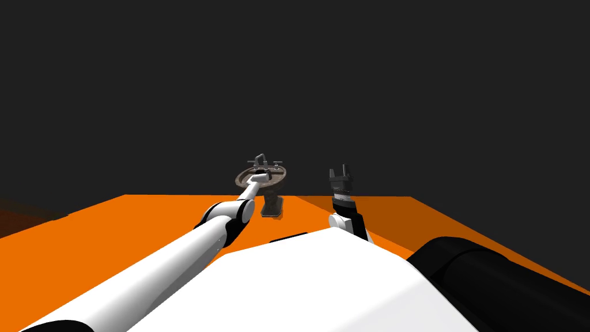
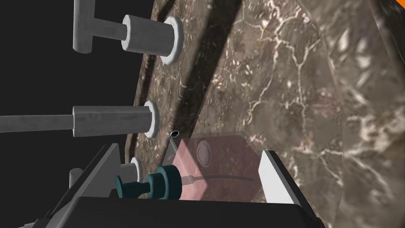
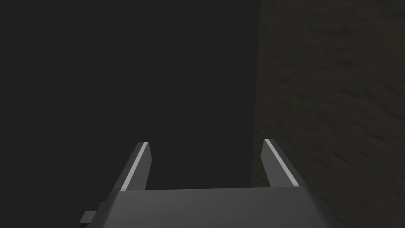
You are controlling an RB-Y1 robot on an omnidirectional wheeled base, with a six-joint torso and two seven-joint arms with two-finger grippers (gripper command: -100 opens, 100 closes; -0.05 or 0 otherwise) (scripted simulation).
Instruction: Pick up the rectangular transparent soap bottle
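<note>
Scene: The left gripper (image 1: 260,173) reaches across the orange floor (image 1: 115,230) to a brown marbled pedestal sink (image 1: 282,176), just below its grey faucet (image 1: 260,158).
Bottle's place: The clear, rectangular soap bottle (image 2: 225,166) lies against the marbled basin wall (image 2: 277,79), right between the fingers of the left gripper (image 2: 191,150). Its teal pump (image 2: 158,186) points toward one finger and its flat end sits just beside the other.
Left grip: The fingers are spread, one past each end of the bottle, and nothing is pinched yet. Whether the finger at the flat end touches the bottle cannot be told.
Right grip: The right gripper (image 1: 340,170) is held up in front of the chest, well apart from the sink. Its fingers (image 3: 136,166) are spread and hold nothing.
Step in hand: This looks like the last alignment before the squeeze.
Doing it well: The closing line appears to run from pump to base, and the pump may give way under pressure. Closing slowly and evenly is the safer course, with the hand centred so both fingers meet the bottle together. Then it should lift straight away from the basin.
Watch for: A faucet handle's base (image 2: 134,170) stands just beside the pump-side finger and could catch it. The smooth, clear walls will likely slip under a light hold.
</note>
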